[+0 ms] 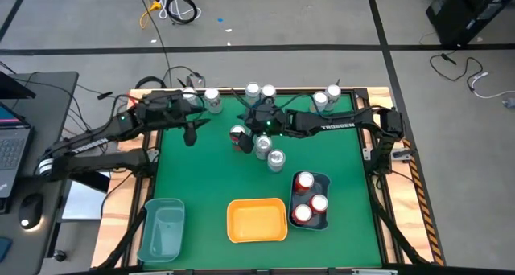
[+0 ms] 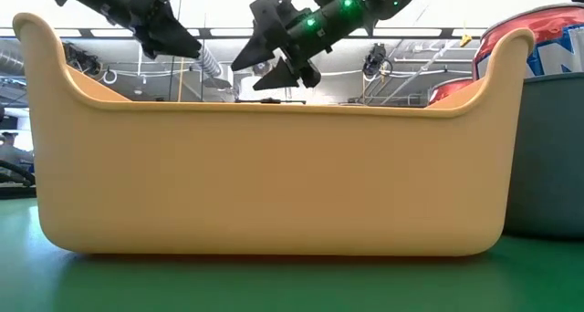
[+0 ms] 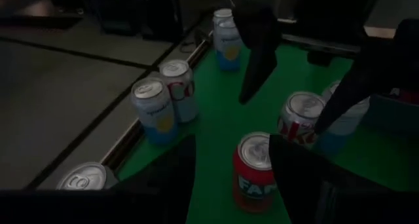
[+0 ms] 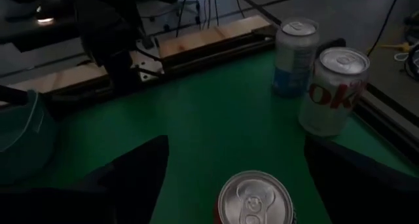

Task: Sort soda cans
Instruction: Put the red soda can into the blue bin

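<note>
- The green felt worktop [image 1: 338, 170] carries three bins along its near edge: a teal plastic bin [image 1: 162, 229] at the left, a yellow rectangular plastic bin [image 1: 257, 220] in the middle, and a dark bin [image 1: 323, 181] at the right holding three red soda cans [image 1: 304, 182].
- The right gripper [image 1: 245, 130] hangs over a red-bodied can with a silver top [image 1: 238, 137] near the worktop's centre, fingers spread wide on either side, released.
- The left gripper [image 1: 191, 134] hovers at the far left, fingers parted, grasping nothing.
- Silver cans [image 1: 260, 92] stand along the far edge; two more [image 1: 276, 159] sit mid-worktop.
</note>
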`<action>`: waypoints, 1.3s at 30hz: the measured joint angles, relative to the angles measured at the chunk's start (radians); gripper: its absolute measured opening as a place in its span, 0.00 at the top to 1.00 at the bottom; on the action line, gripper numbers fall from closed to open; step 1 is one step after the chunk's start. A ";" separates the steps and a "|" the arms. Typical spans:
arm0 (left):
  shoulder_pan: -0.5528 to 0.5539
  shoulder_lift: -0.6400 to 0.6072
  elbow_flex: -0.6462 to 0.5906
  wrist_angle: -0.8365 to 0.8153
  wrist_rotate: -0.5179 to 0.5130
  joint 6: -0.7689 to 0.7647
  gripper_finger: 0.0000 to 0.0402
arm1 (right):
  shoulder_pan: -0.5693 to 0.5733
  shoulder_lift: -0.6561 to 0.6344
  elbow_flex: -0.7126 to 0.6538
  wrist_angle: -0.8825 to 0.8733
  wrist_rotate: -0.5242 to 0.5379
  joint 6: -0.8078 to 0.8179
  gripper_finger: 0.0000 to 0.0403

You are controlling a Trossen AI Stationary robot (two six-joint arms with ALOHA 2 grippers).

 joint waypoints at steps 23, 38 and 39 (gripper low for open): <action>0.116 -0.005 -0.131 0.199 0.175 0.019 0.51 | -0.040 0.202 0.411 -0.550 -0.123 -0.161 0.17; 0.144 -0.005 -0.131 0.172 0.204 0.057 0.51 | -0.031 0.372 0.565 -0.740 -0.050 -0.254 0.13; 0.144 -0.005 -0.131 0.174 0.204 0.058 0.51 | -0.030 0.378 0.564 -0.746 -0.055 -0.259 0.14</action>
